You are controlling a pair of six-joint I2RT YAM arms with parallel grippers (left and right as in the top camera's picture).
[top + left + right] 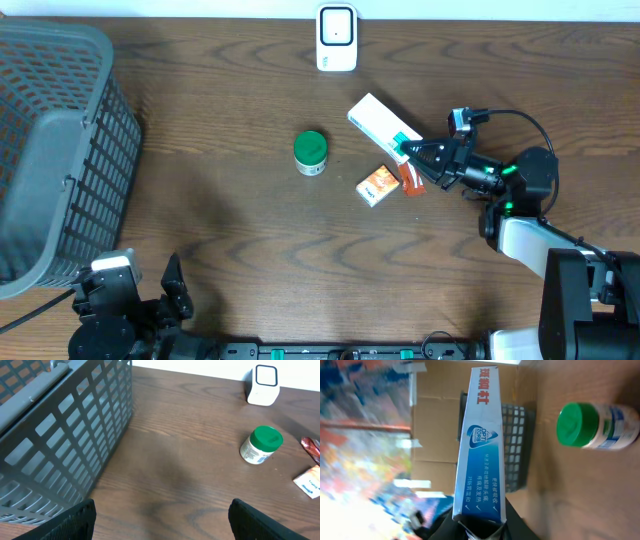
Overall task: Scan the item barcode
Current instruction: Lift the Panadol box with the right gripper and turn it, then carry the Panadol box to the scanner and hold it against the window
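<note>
Right fingers (pixel 520 530) around blue-white box (pixel 482 445)

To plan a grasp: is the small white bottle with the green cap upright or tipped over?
Upright. The small white bottle with the green cap stands on its base, cap on top.

Box (pixel 482 485): "OPTI ZORB" logo (pixel 481 436) legible on blue side; red Chinese characters above logo, white Chinese lines below.

Overhead: straight down, whole counter (pixel 250 270). Left wrist: looking down across the counter from its near edge. Right wrist: rolled sideways, close along blue box (pixel 482 445). All share green-capped jar (pixel 310 151), basket (pixel 100 170).
</note>
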